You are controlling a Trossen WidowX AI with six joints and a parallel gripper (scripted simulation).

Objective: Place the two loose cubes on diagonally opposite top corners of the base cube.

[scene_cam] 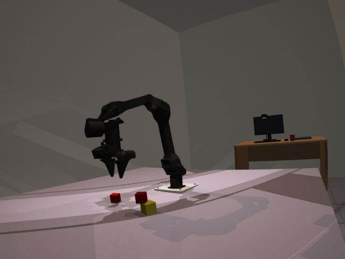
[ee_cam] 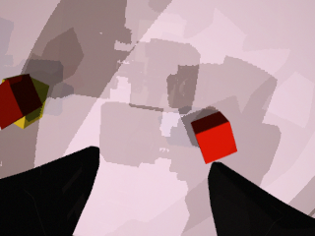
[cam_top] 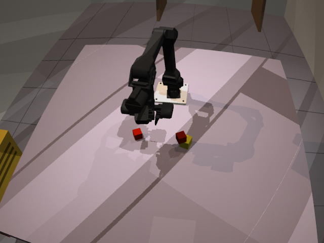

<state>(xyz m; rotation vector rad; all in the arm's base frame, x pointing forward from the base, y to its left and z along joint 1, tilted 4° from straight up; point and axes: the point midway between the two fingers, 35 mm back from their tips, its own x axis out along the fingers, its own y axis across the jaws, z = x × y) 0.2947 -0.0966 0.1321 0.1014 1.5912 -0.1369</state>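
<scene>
A yellow base cube (cam_top: pixel 187 143) (scene_cam: pixel 149 208) (ee_cam: pixel 25 121) stands on the table. One red cube (cam_top: pixel 180 137) (scene_cam: pixel 141 197) (ee_cam: pixel 11 102) sits on its top, offset over one corner, and looks level. The other red cube (cam_top: pixel 137 134) (scene_cam: pixel 115 197) (ee_cam: pixel 216 141) lies flat on the table, left of the base cube in the top and exterior views. My gripper (cam_top: pixel 152 122) (scene_cam: pixel 116 177) (ee_cam: pixel 155 163) is open and empty, above the table near the lone red cube. In the wrist view that cube is just beyond the right fingertip.
The arm's white base plate (cam_top: pixel 162 99) (scene_cam: pixel 167 189) is behind the cubes. A yellow slatted box (cam_top: pixel 5 157) is at the left edge in the top view. A desk (scene_cam: pixel 281 153) with a monitor is in the background.
</scene>
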